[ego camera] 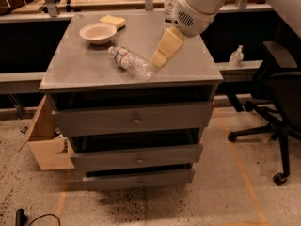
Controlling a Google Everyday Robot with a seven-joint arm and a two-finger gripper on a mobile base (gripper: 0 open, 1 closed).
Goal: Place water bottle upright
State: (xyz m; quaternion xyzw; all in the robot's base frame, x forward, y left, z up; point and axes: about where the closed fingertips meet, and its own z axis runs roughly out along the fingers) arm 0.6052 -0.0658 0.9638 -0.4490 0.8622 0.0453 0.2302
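Observation:
The water bottle [131, 61] lies on its side on the grey cabinet top [84, 65], white cap toward the back left, base toward the front right. It is clear, ribbed plastic with a narrow red-white-blue band near its shoulder. My gripper [158, 59], with tan fingers, reaches down from the white arm at the upper right; its tip is right beside the bottle's base end, at the right. I cannot tell whether it touches the bottle.
A shallow cream bowl [98, 32] and a yellow sponge [113, 20] sit at the back left of the top. A second clear bottle [169, 8] stands upright at the back, partly behind my arm. A black office chair [277, 93] stands to the right, a cardboard box [47, 142] at the left.

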